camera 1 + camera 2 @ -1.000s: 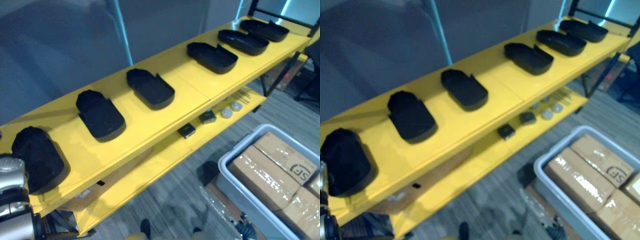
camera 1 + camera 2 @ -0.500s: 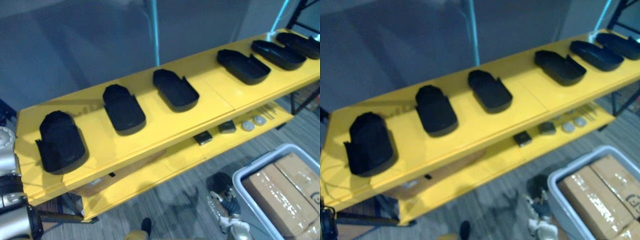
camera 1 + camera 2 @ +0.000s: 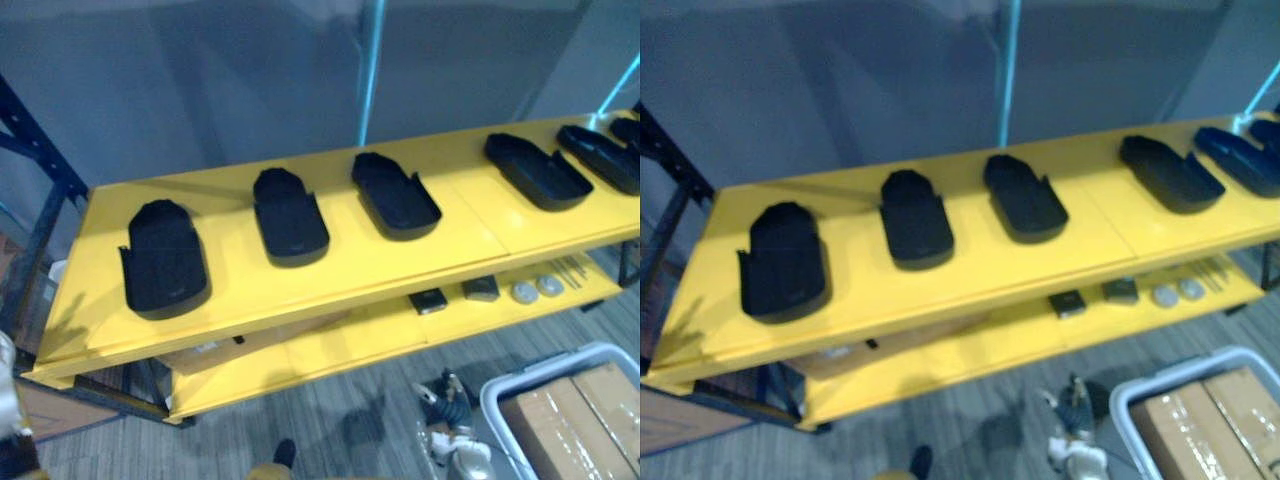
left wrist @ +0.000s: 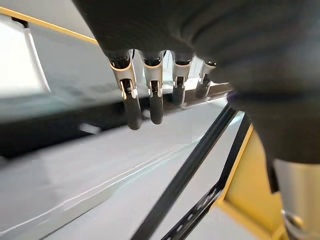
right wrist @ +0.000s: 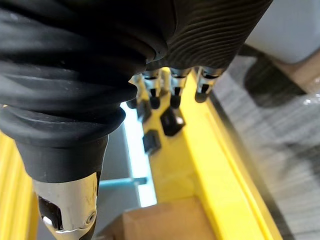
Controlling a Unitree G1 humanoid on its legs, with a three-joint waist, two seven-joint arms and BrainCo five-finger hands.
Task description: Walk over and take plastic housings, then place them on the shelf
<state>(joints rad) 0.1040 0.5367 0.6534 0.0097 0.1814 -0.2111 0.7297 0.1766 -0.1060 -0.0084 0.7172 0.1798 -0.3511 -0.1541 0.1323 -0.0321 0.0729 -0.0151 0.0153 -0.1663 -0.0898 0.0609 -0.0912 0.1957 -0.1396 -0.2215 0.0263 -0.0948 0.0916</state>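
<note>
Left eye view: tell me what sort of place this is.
Probably a warehouse or factory storeroom: a long yellow shelf holds a row of black plastic housings, and a grey bin of taped cardboard boxes stands on the floor.

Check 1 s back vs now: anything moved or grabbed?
The camera swung and both hands moved: the whole view has shifted towards the left end of the shelf, and the bin now sits nearer the view's right edge. The housings lie in the same row on the shelf, none taken or added. Left hand and right hand are open and empty.
</note>
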